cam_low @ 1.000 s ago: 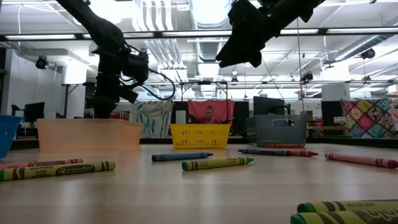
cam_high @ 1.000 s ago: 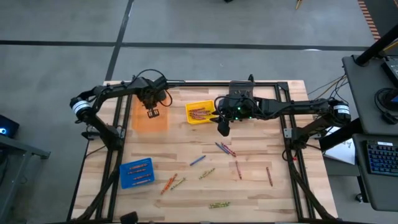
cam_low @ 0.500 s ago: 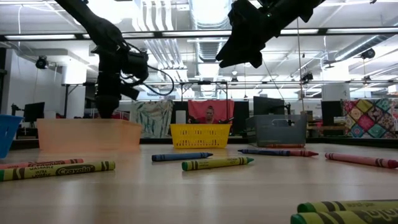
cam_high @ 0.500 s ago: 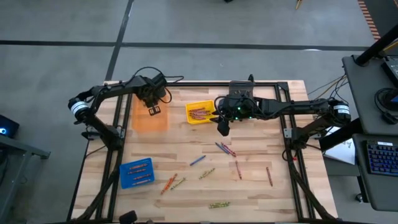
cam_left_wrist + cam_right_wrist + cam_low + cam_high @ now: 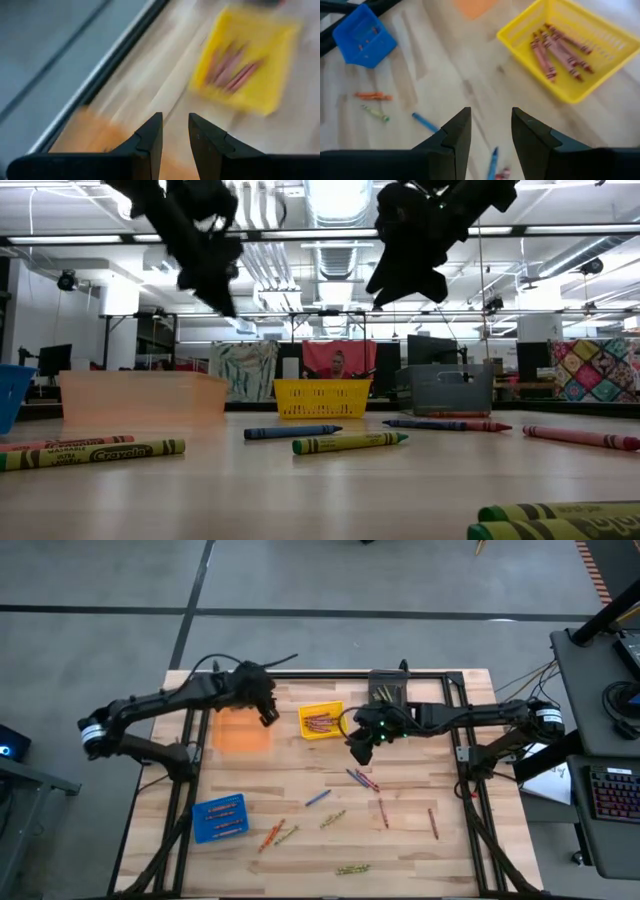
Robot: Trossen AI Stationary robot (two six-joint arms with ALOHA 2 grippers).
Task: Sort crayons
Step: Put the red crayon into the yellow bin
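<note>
Several crayons lie loose on the wooden table: a blue and a red one (image 5: pixel 361 780), a blue one (image 5: pixel 318 797), olive ones (image 5: pixel 333 818), red ones (image 5: pixel 433 823), and an orange one (image 5: pixel 272 834). Red crayons (image 5: pixel 560 47) lie in the yellow bin (image 5: pixel 322 721). My left gripper (image 5: pixel 270 717) is open and empty, raised between the orange bin (image 5: pixel 242 730) and the yellow bin; its wrist view (image 5: pixel 175 135) shows both. My right gripper (image 5: pixel 357 752) is open and empty above bare table, just right of the yellow bin and far of the loose crayons (image 5: pixel 491 130).
A blue bin (image 5: pixel 220 817) holding crayons stands near the left front. A grey bin (image 5: pixel 388 690) stands at the far edge, partly under my right arm. Olive crayons (image 5: pixel 352 868) lie near the front edge. Black frame rails run along both table sides.
My left gripper has moved from above the orange bin toward the table's right, toward the yellow bin, rising and tipping as it went. It has opened slightly and stays empty. The crayons and bins have not moved.
</note>
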